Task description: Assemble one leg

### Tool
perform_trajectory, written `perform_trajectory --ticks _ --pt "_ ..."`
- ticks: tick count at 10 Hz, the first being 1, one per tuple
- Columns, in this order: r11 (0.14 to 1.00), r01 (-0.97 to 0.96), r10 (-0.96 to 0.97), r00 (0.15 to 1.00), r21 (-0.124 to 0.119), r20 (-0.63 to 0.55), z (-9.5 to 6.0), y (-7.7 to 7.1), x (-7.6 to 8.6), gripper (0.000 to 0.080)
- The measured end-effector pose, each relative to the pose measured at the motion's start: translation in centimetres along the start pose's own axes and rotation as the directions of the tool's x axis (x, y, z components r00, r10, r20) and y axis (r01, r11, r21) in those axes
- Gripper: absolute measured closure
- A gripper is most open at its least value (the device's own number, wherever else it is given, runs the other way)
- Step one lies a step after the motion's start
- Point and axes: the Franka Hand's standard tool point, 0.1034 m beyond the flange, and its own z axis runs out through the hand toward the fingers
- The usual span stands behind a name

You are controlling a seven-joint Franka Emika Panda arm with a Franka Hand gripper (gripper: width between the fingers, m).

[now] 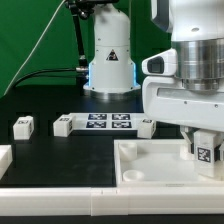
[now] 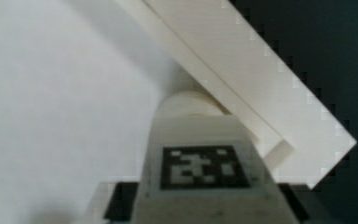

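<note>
White leg (image 1: 207, 150) upright, tag toward exterior camera, hand (image 1: 207, 158) clamped on it, at tray (image 1: 128, 166) corner

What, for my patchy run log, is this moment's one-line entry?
fingers: shut on leg | leg: at tray-like piece corner | contact: cannot tell

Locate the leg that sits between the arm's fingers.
The leg is at the exterior view's far right, gripped between the fingers, over the right-hand part of the large white tray-like piece.
</note>
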Motion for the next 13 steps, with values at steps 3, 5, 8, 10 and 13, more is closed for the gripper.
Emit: perform_trajectory --ticks 3,5,8,10,13 --pt "0.998 -0.066 0.066 0.998 0.001 0.001 0.0 0.0 0.0 0.0451" --pt "1.0 0.002 -0.002 1.0 0.005 0.0 -0.4 -0.3 0.1 0.0314" --pt "0.921 0.389 -0.389 0.921 0.009 -0.009 -1.0 -0.6 0.1 0.0153" --pt "0.785 0.619 -0.619 0.785 0.0 -0.014 -1.1 -0.6 0.1 0.015" --pt "0.497 0.867 -0.868 0.497 -0.037 -0.01 -1.1 -0.9 0.0 0.015"
